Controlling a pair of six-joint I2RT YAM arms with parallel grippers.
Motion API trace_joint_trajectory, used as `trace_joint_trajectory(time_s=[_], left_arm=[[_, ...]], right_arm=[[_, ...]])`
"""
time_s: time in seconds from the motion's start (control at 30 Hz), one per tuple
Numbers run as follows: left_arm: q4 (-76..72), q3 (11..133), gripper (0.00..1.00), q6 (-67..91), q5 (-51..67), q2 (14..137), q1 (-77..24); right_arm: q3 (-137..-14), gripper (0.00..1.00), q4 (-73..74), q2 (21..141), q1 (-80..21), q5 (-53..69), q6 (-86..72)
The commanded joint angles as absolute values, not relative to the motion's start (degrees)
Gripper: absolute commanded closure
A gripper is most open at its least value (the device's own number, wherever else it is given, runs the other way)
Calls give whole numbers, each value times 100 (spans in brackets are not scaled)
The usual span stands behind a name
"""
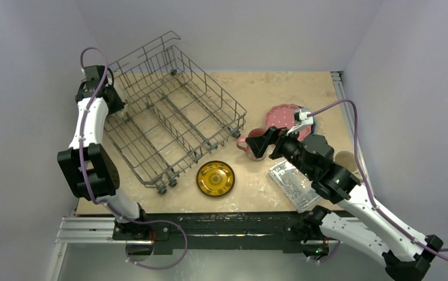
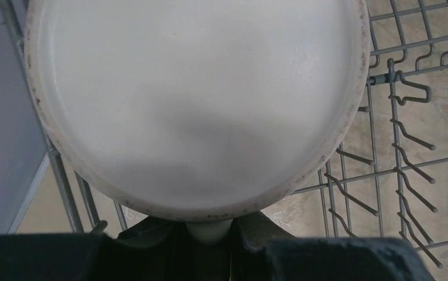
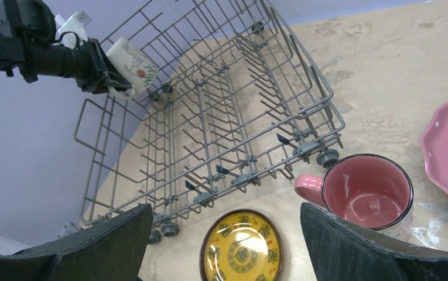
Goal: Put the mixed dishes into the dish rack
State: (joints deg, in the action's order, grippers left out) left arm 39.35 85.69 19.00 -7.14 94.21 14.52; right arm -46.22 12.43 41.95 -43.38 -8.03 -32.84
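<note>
— How far along is the loading?

— It is only beginning, I judge. On the left, the left gripper (image 2: 207, 237) is clamping a cream mug (image 2: 192, 99) and holding it over the far left edge of the rack (image 1: 177, 111). The mug seems to be hanging clear of the wires. No dish is sitting in the rack yet.

— And the rest?

— The yellow plate (image 1: 215, 178) is lying on the table (image 1: 256, 88), just near of the rack. Right of it the pink mug (image 3: 366, 193) is standing upright, and the dotted pink plate (image 1: 281, 116) is lying farther right. The right gripper (image 3: 226, 225) is hovering by the pink mug with its fingers spread wide, gripping nothing.

— How is the cream mug looking?

— It is tilting, showing the left wrist camera its pale round bottom, speckled at the rim, and there is a small red mark on its side.
</note>
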Motion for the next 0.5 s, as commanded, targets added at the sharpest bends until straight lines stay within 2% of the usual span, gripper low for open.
trace_joint_trajectory(time_s=[0.0, 0.23, 0.47], left_arm=[[2803, 9018, 100, 1598, -589, 9482, 1512], [2727, 9124, 100, 1498, -1349, 9805, 1492], [3034, 9268, 100, 1472, -1285, 9486, 1378]], right_arm=[[-4903, 1, 1059, 4261, -4326, -838, -2909], [-4895, 1, 984, 4287, -4330, -777, -2751], [-4866, 1, 960, 4311, -4333, -877, -2584]])
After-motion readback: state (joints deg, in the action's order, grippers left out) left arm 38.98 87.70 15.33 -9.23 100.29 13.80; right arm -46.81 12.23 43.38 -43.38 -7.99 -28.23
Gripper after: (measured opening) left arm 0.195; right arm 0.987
